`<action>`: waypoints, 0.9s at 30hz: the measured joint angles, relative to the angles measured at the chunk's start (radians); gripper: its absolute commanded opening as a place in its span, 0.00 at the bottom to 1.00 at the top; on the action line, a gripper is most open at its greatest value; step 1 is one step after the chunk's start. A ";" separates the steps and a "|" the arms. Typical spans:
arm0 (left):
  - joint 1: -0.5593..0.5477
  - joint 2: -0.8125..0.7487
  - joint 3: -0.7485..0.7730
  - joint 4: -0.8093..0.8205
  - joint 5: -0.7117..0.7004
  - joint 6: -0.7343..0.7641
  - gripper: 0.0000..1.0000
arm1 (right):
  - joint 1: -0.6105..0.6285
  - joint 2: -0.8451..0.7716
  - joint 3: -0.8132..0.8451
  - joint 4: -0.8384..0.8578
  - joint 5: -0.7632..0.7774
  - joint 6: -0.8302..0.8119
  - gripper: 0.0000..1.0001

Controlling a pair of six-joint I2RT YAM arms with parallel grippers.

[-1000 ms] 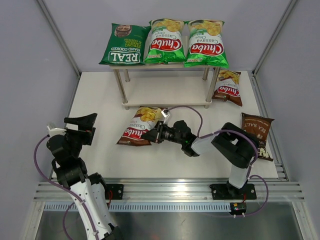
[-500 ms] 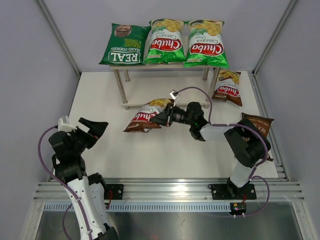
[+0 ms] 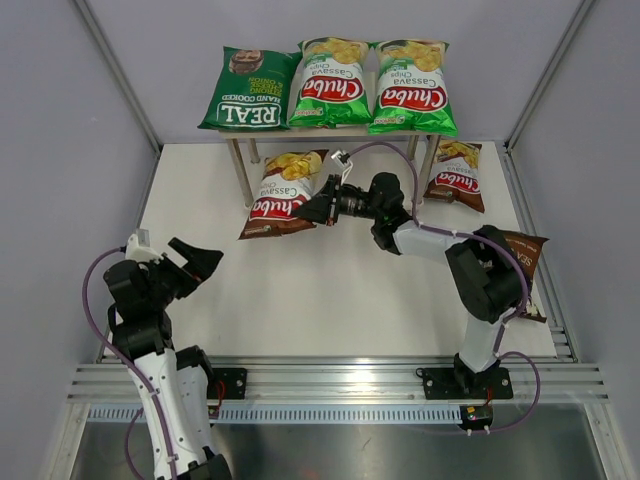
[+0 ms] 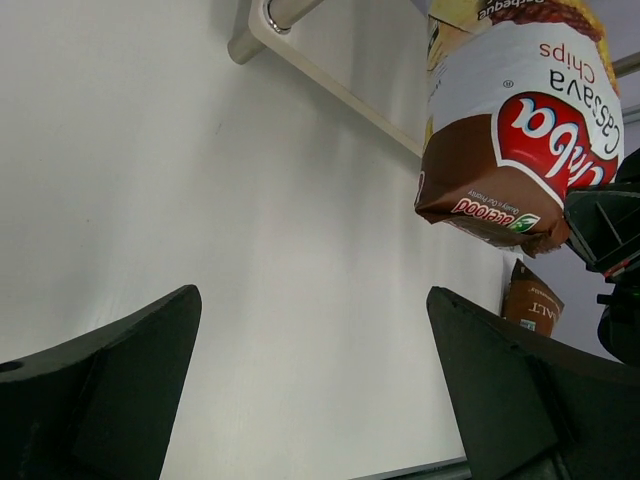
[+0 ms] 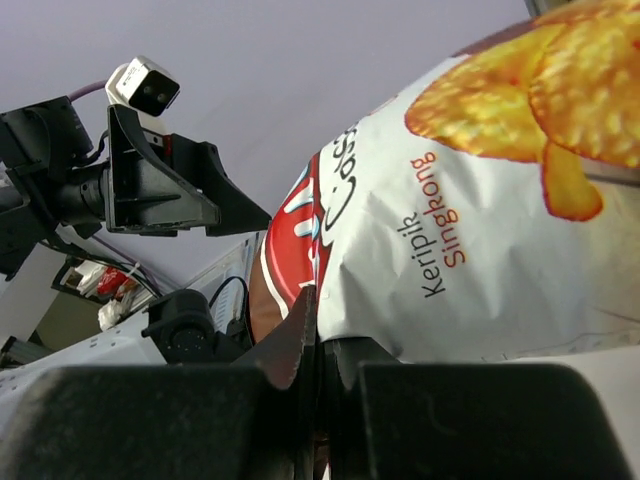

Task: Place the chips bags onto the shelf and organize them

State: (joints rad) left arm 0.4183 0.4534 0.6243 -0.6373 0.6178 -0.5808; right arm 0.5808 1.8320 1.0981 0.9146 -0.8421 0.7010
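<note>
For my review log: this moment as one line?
right gripper: jaws shut on brown-red bag, aloft; left gripper: jaws open; shelf top: three bags

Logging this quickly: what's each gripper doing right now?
Left gripper: open, holding nothing.
Right gripper: shut on the brown Chuba bag.

Lab test cell: grey panel walls [image 3: 60,150], aluminium rails [image 3: 330,372]

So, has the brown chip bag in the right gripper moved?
Yes. The brown chip bag, in the right gripper, went up the view from mid-table to the shelf.
</note>
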 measured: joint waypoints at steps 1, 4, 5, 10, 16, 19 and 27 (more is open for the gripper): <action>-0.001 0.003 -0.006 0.003 0.000 0.005 0.99 | -0.005 0.015 0.007 0.008 -0.011 0.000 0.00; -0.002 0.019 -0.029 0.005 0.000 0.021 0.99 | -0.019 0.064 0.027 0.034 -0.028 0.006 0.00; -0.002 0.027 -0.033 0.002 0.001 0.027 0.99 | -0.025 0.086 0.032 0.052 -0.035 0.015 0.00; -0.002 0.039 -0.039 0.004 0.009 0.043 0.99 | -0.049 0.212 0.032 0.089 -0.033 0.041 0.00; -0.002 0.040 -0.039 0.006 0.019 0.053 0.99 | -0.067 0.286 0.031 0.085 -0.043 0.060 0.03; -0.002 0.040 -0.040 0.010 0.025 0.053 0.99 | -0.079 0.287 0.039 0.081 -0.053 0.062 0.06; -0.002 0.040 -0.040 0.011 0.034 0.057 0.99 | -0.157 0.291 0.105 -0.100 -0.063 0.052 0.21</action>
State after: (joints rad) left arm 0.4168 0.4931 0.5846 -0.6262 0.6521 -0.5240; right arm 0.4240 2.1227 1.2026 0.8150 -0.9047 0.7528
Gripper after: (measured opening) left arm 0.988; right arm 0.148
